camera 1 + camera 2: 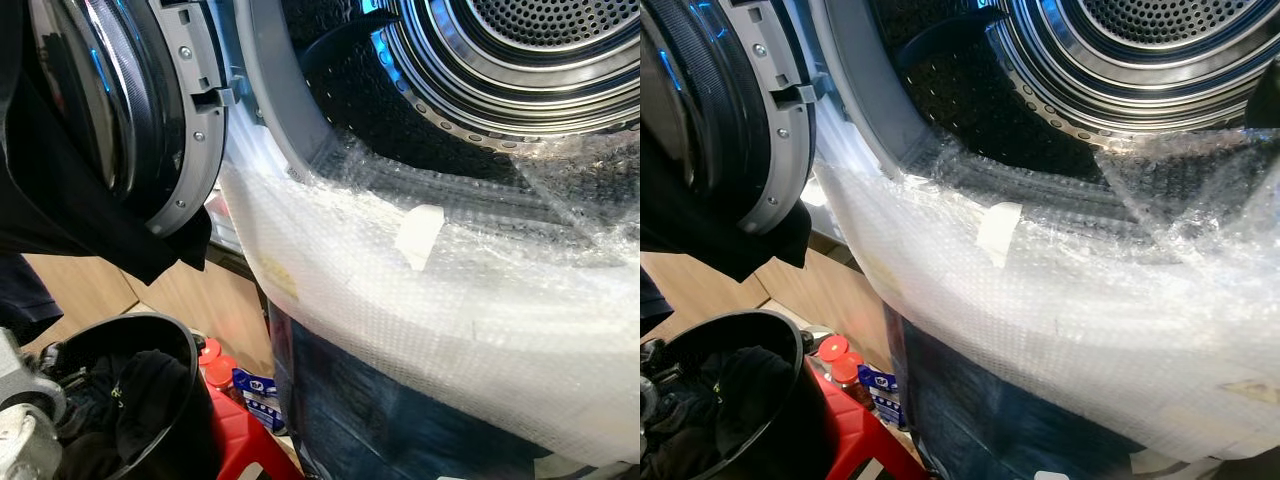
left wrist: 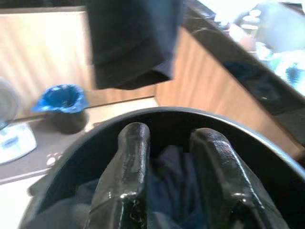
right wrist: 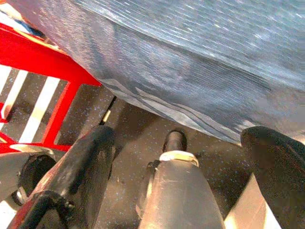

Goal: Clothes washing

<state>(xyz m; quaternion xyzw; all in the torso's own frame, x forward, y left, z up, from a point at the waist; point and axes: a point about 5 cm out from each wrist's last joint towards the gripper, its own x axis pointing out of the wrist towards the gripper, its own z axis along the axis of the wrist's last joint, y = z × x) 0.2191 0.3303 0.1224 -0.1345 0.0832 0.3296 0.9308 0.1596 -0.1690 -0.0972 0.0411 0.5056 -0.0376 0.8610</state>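
Dark clothes point(image 1: 140, 400) in black bucket point(image 1: 175, 335), just beneath left hand point(image 2: 169, 157), fingers slightly apart.

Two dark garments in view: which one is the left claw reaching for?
The dark clothes inside the round black bucket, where the left claw points; the other dark garment hangs over the open washer door.

right claw point(image 3: 176, 157): fingers spread wide | below: dark speckled floor point(image 3: 128, 124) | beside: red stool point(image 3: 43, 62) | above: blue-grey washer front point(image 3: 190, 62)
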